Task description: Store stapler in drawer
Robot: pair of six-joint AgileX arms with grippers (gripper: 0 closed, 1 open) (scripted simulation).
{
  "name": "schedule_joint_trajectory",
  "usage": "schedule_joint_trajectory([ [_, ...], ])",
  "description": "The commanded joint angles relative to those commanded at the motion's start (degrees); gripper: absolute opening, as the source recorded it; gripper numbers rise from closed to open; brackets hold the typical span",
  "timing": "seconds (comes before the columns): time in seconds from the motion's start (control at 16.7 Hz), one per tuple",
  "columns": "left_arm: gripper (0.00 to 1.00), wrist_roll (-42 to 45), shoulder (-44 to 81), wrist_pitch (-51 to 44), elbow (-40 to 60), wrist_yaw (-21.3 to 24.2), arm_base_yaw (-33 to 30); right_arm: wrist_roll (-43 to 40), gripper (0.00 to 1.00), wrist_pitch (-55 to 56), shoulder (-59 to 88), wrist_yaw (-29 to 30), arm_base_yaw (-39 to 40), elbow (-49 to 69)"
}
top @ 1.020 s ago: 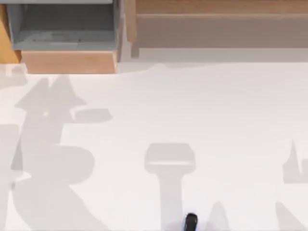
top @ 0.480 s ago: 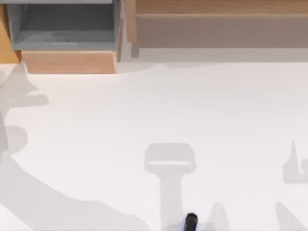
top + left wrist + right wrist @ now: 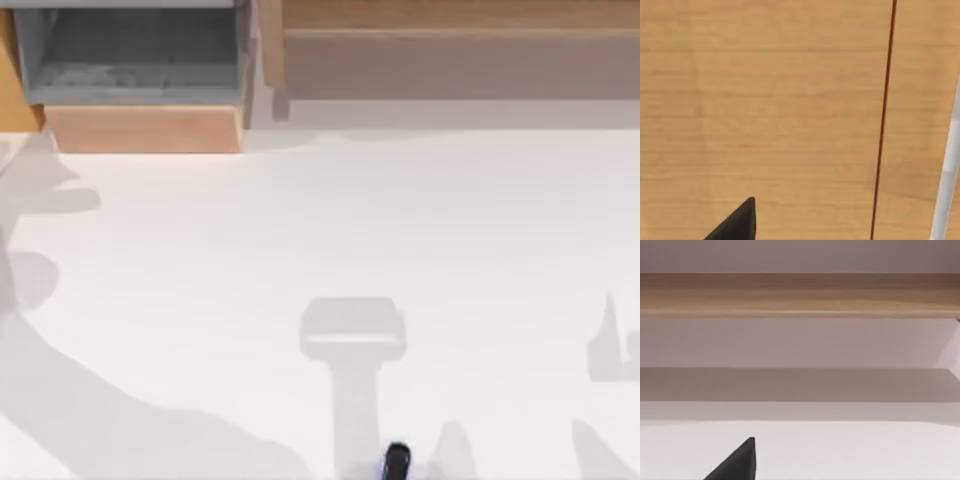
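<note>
Top view: stapler [image 3: 397, 461] lies on the white table [image 3: 400, 230] at the near edge, slightly right of centre, untouched and well apart from the drawer [image 3: 140, 128]. Drawer stands pulled open at the far left corner, grey inside exposed, tan front panel facing the table. Brown shelf unit [image 3: 450, 50] runs along the far edge to its right.

Left wrist view: one dark fingertip [image 3: 737, 225] against a tan wooden surface [image 3: 765, 100]; no stapler near it. Right wrist view: one dark fingertip [image 3: 737, 465] over the white table, shelf unit beyond. Finger opening: cannot tell for either gripper; nothing seen held.
</note>
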Motion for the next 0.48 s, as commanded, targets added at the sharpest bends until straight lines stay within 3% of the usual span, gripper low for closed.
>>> schedule_joint_trajectory([
  [0.42, 1.00, -0.03, 1.81, -1.97, 3.78, -0.71, -0.74, 0.00, 1.00, 0.00, 0.00, 0.00, 0.00, 0.00],
  [0.48, 0.92, -0.03, 1.81, -1.97, 3.78, -0.71, -0.74, 0.00, 1.00, 0.00, 0.00, 0.00, 0.00, 0.00],
])
